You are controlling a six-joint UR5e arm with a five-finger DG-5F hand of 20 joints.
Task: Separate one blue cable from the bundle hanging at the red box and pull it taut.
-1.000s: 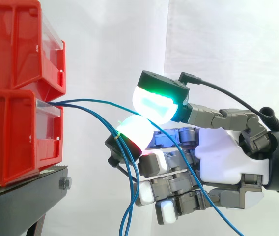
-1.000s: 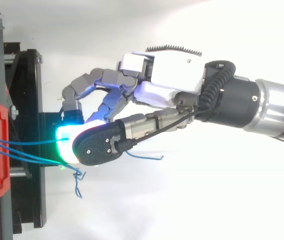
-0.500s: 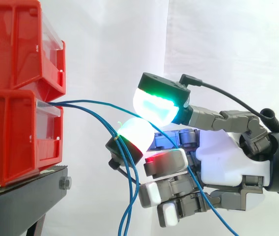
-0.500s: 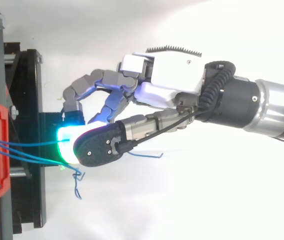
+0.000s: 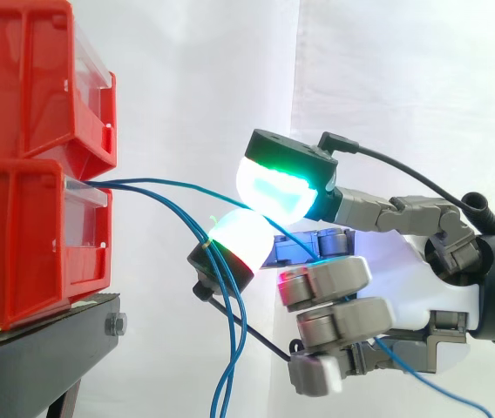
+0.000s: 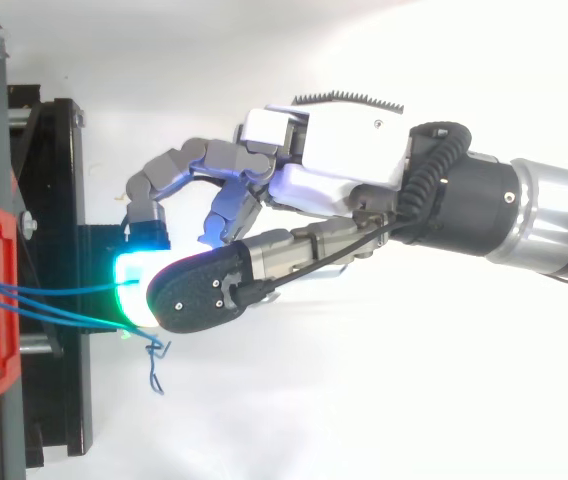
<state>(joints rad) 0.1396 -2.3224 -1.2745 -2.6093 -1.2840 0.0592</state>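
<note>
A white curtain (image 5: 387,78) hangs behind everything. In the side view, two red bins (image 5: 21,235) are stacked on a black stand (image 5: 38,348) at the left edge. The hand (image 5: 404,287) reaches in from the right and stops near the lower bin's front without touching it. Its two upper fingertips (image 5: 274,187), one glowing green and one white, are pressed together and pinch one blue cable (image 5: 186,183). That cable leaves the lower bin's front in a shallow arc, passes between the pads and trails down between the lower fingers and the palm. The lower fingers are curled in toward the palm. The rest of the bundle (image 5: 178,213) slants down from the same bin, runs along the white pad and hangs loose below it.
</note>
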